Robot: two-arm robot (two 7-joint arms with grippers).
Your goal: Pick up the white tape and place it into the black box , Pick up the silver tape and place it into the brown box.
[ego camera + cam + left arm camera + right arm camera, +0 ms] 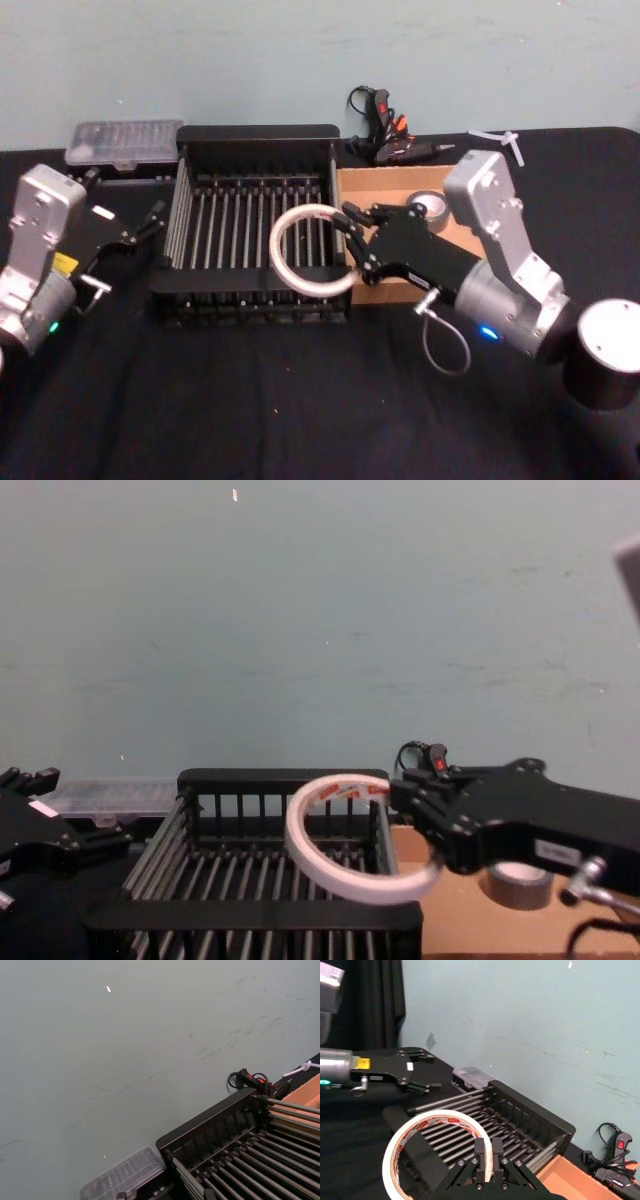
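My right gripper (350, 240) is shut on the white tape (276, 245), a wide thin ring held upright on edge above the right side of the black box (255, 135). In the right wrist view the fingers (481, 1152) pinch the ring's (440, 1116) red-printed rim over the crate's bars (530, 1110). In the chest view the ring (300, 845) hangs at rim height of the crate (280, 777). The silver tape (428, 207) lies in the brown box (370, 185), just right of the crate. My left gripper (135, 230) hovers open and empty left of the crate.
A clear plastic case (125, 142) lies behind the crate's left corner. A black glue gun (385, 125) with its cord and a white plastic piece (500, 140) lie behind the brown box. Black cloth covers the table, and a pale wall stands close behind.
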